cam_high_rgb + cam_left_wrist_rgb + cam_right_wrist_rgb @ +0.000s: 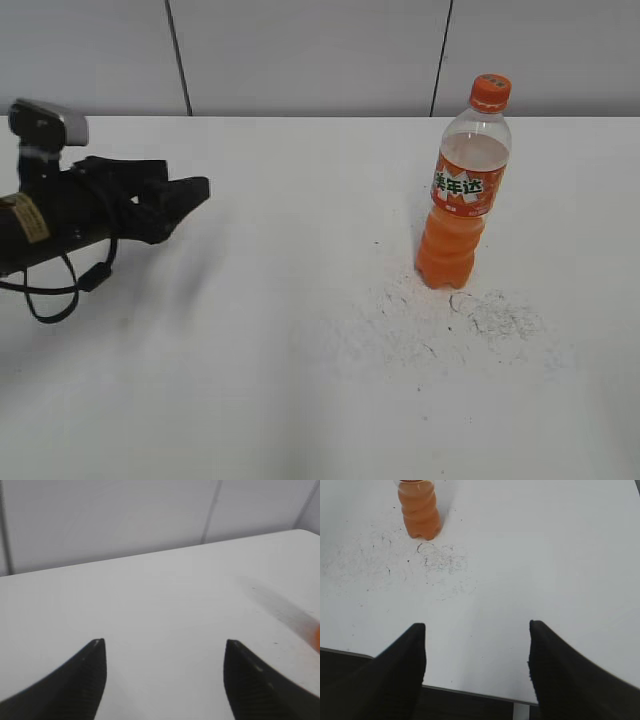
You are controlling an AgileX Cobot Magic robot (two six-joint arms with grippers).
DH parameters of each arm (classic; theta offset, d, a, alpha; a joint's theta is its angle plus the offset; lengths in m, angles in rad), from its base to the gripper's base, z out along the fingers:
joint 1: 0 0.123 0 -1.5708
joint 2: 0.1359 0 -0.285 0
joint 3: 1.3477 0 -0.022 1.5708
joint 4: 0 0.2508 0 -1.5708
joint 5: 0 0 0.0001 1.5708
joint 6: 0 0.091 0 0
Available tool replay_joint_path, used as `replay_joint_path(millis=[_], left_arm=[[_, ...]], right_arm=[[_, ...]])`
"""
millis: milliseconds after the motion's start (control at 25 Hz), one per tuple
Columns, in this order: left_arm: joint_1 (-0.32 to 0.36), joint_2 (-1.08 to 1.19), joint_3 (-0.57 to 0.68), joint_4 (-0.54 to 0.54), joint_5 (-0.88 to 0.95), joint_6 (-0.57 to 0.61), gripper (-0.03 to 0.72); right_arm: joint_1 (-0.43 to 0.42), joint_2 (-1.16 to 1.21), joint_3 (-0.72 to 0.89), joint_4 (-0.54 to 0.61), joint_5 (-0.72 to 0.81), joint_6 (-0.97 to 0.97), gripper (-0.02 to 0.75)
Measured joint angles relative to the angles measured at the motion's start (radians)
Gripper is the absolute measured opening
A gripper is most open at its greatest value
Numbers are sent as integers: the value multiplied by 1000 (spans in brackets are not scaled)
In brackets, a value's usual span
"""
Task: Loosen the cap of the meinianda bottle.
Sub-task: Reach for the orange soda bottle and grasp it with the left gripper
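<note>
The meinianda bottle [463, 190] stands upright on the white table, right of centre, with its orange cap [491, 92] on top. Its lower body shows in the right wrist view [419, 510] at the top left; the cap is cut off there. A sliver of orange at the right edge of the left wrist view [317, 637] is the bottle. My left gripper [188, 195] is open and empty at the left, well apart from the bottle; its fingers show in the left wrist view [165, 647]. My right gripper [477, 630] is open and empty over the table's front edge.
The white table [300, 350] has dark scuff marks [480, 315] around the bottle's base. A grey panelled wall [300, 50] runs along the back edge. The front table edge shows in the right wrist view [470, 691].
</note>
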Motion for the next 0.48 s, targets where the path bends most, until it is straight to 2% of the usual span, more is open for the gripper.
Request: replay_joint_path(millis=[160, 360, 480], left_arm=[[0, 107, -169, 264, -23, -122, 553], [-1, 216, -404, 600, -41, -337, 550], [-18, 289, -535, 739, -59, -425, 550]], right_arm=[[0, 0, 0, 0, 0, 0, 477], [0, 0, 0, 0, 0, 0, 477], [0, 0, 0, 0, 0, 0, 477]])
